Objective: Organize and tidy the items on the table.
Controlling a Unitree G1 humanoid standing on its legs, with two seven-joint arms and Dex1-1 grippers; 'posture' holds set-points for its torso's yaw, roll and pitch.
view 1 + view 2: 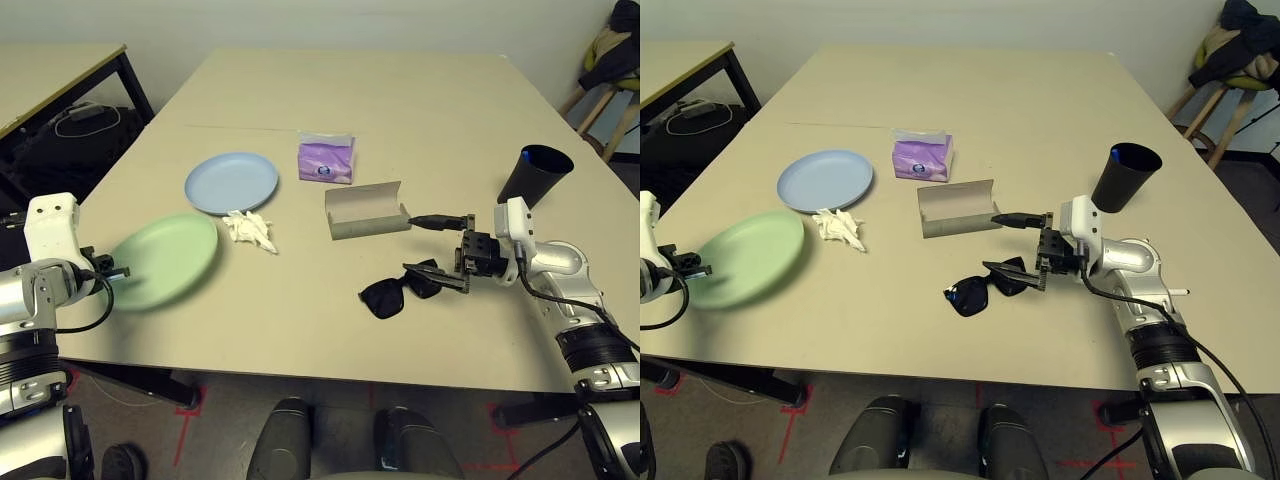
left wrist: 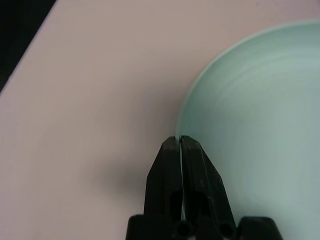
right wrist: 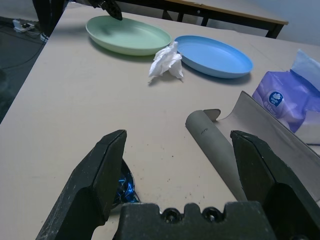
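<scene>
Beige table (image 1: pixel 400 110); left hand (image 2: pixel 180 142) pinched on mint green plate (image 1: pixel 165 260).

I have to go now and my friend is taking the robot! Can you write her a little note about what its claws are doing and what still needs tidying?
Left claw: shut on the rim of the mint green plate, at the table's left edge.
Right claw: open, holding nothing, beside the open grey glasses case, above the black sunglasses.
Pale blue plate, crumpled white tissue touching its rim, purple tissue pack and black cup sit apart.
Done: nothing stacked or put away.
Left: probably stack the plates, case the sunglasses, clear the tissue.
</scene>
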